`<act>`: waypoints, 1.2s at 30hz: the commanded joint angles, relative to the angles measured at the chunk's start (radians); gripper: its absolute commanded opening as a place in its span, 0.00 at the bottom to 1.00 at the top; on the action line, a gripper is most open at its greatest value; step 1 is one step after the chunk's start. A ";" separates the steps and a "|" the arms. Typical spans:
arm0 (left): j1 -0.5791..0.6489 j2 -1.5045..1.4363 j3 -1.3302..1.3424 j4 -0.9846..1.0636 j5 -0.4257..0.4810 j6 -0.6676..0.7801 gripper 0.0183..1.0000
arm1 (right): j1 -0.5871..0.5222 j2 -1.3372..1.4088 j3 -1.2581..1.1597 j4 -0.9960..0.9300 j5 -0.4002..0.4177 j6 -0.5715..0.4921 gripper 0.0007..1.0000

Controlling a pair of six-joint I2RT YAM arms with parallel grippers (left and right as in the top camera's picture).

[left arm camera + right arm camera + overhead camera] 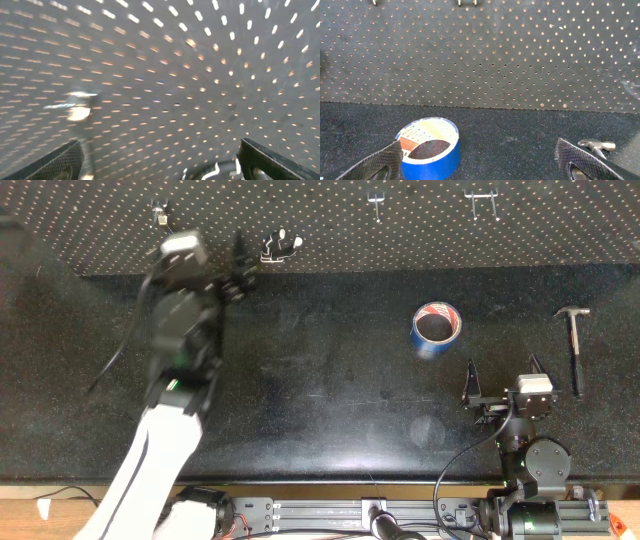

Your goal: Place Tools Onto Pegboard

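Pegboard (420, 225) carries one small dark tool (280, 247) hung at its left and two bare metal hooks (376, 200) farther right. On the tabletop (330, 390) lie one roll of blue tape (436, 328) and one hammer (574, 345), well apart. The left end effector (160, 157) is up close against the board, fingers spread wide, holding nothing. The right end effector (477, 150) sits low between tape and hammer, equally wide open and empty.

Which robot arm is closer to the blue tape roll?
Right. The right gripper is close to the blue tape roll, which lies just ahead of it. The left gripper is far off across the table, up by the pegboard.
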 commanded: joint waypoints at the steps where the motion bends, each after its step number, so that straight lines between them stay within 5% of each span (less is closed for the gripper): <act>1: 0.075 -0.311 -0.282 -0.026 0.103 0.001 1.00 | 0.006 -0.007 -0.004 -0.003 0.009 -0.011 1.00; 9: 0.188 -0.745 -0.681 0.109 0.113 -0.180 1.00 | 0.006 -0.007 -0.004 -0.003 0.009 -0.011 1.00; 24: 0.238 -1.108 -0.679 -0.404 0.062 -0.177 1.00 | 0.006 -0.007 -0.004 -0.003 0.009 -0.011 1.00; 30: 0.235 -1.107 -0.679 -0.402 0.074 -0.067 1.00 | 0.006 -0.007 -0.004 -0.003 0.009 -0.011 1.00; 36: 0.235 -1.107 -0.679 -0.417 0.218 0.151 1.00 | 0.006 -0.007 -0.004 -0.003 0.009 -0.011 1.00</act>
